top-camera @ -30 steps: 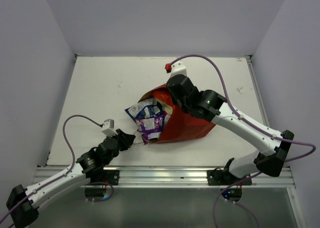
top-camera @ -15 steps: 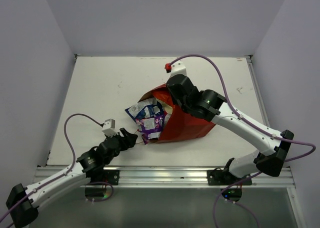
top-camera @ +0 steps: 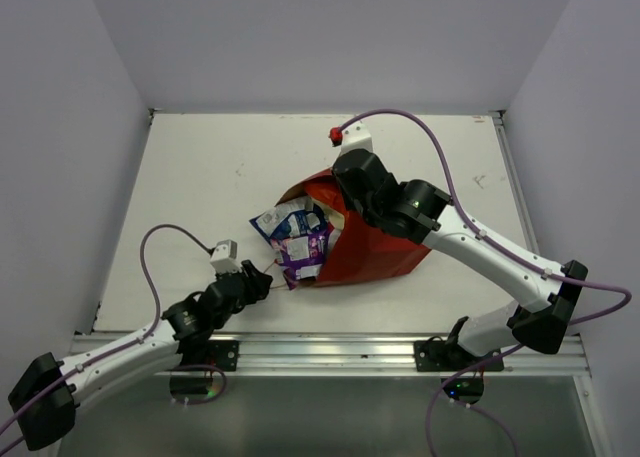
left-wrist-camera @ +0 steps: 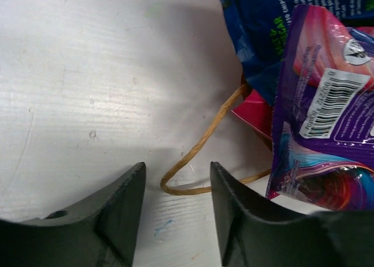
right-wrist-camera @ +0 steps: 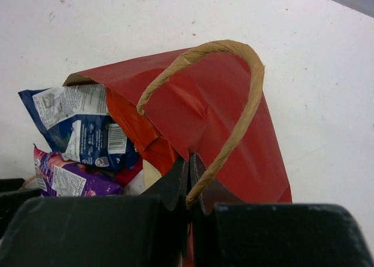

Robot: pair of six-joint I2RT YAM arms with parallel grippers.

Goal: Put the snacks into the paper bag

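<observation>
The red paper bag (top-camera: 375, 247) lies on its side mid-table, mouth to the left. My right gripper (right-wrist-camera: 193, 162) is shut on the bag's (right-wrist-camera: 216, 103) upper rim, beside its cord handle (right-wrist-camera: 236, 121), and holds the mouth up. Snacks crowd the mouth: a blue-white packet (top-camera: 285, 220) (right-wrist-camera: 82, 135), a purple one (top-camera: 306, 249) (right-wrist-camera: 64, 176) and a pink one (right-wrist-camera: 131, 127). My left gripper (top-camera: 262, 279) (left-wrist-camera: 177, 173) stands open just left of them. The lower cord handle (left-wrist-camera: 196, 153) lies on the table ahead of its fingertips. The purple packet (left-wrist-camera: 327, 121), the pink one (left-wrist-camera: 254, 112) and the blue one (left-wrist-camera: 269, 27) lie close by.
White table (top-camera: 200, 177) with grey walls on three sides. A metal rail (top-camera: 330, 349) runs along the near edge by the arm bases. The right arm's purple cable (top-camera: 420, 127) arcs over the back of the table.
My left gripper's jaws have opened wider, and its wrist has shifted slightly right near the bag's lower handle. The right arm, the bag and the packets have stayed put.
</observation>
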